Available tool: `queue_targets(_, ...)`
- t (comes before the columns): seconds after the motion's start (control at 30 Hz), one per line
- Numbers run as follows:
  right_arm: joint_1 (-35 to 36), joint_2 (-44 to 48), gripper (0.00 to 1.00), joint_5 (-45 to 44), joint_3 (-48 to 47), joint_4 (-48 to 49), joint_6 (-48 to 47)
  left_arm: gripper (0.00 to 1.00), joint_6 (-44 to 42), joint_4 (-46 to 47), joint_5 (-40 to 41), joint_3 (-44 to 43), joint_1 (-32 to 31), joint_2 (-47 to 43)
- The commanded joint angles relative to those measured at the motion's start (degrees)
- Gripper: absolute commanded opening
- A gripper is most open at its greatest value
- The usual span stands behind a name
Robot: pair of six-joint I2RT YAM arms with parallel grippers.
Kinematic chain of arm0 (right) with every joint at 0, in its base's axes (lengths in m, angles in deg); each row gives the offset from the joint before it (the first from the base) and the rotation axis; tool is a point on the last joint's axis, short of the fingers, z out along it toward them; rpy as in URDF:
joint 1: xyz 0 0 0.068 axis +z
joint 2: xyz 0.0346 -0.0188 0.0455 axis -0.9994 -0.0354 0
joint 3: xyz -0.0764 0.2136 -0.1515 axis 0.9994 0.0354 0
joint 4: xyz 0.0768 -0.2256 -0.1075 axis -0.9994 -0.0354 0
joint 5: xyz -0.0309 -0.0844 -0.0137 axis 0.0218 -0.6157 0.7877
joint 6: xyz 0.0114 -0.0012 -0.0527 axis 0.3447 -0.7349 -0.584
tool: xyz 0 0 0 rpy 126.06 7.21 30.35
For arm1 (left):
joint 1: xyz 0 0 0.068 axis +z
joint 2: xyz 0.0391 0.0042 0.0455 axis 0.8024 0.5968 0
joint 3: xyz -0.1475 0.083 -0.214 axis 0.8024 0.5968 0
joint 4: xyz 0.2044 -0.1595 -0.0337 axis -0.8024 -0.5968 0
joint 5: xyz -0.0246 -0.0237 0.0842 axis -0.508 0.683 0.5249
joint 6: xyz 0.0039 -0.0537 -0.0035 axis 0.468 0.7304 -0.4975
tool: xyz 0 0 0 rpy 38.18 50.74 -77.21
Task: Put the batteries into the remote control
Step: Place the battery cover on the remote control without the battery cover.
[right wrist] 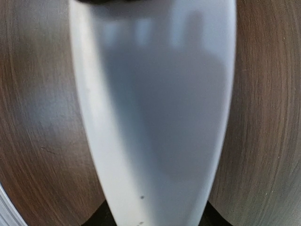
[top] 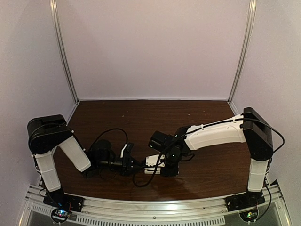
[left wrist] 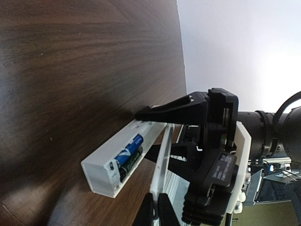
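The white remote control (left wrist: pixel 106 162) lies on the wooden table, its recess open to the side, with one blue and one dark green battery sitting in it. In the top view the remote (top: pixel 153 162) lies between both grippers. My right gripper (top: pixel 165 165) is shut on the remote's far end; its black fingers (left wrist: pixel 174 109) show in the left wrist view, and the remote's white body (right wrist: pixel 155 108) fills the right wrist view. My left gripper (left wrist: pixel 158 211) is shut on the thin white cover strip (left wrist: pixel 163 160), held on edge right beside the open recess.
Black cables (top: pixel 109 133) loop over the table behind the left gripper. An aluminium rail (top: pixel 150 207) runs along the near edge by the arm bases. Pale walls with metal posts (top: pixel 63 52) enclose the table.
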Motion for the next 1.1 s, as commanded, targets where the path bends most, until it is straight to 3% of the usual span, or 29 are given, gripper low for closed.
queue_targets(0.0, 0.32, -2.19, 0.44, 0.19, -1.35, -1.98, -0.39, 0.0, 0.51, 2.29, 0.73, -0.62, -0.29, 1.41)
queue_targets(0.6, 0.19, -2.7, 0.3, 1.22, -2.47, -3.13, 0.04, 0.0, 0.72, 0.19, -0.2, -2.17, -0.27, 3.31)
queue_targets(0.9, 0.22, -3.06, 0.29, 1.12, -2.45, -3.3, 0.24, 0.18, 1.36, 1.75, 0.24, -0.19, -0.35, 1.95)
queue_targets(1.07, 0.14, -3.1, 0.31, 1.15, -2.44, -3.26, 0.13, 0.27, -1.08, -3.23, 1.6, -0.2, -0.27, -1.28)
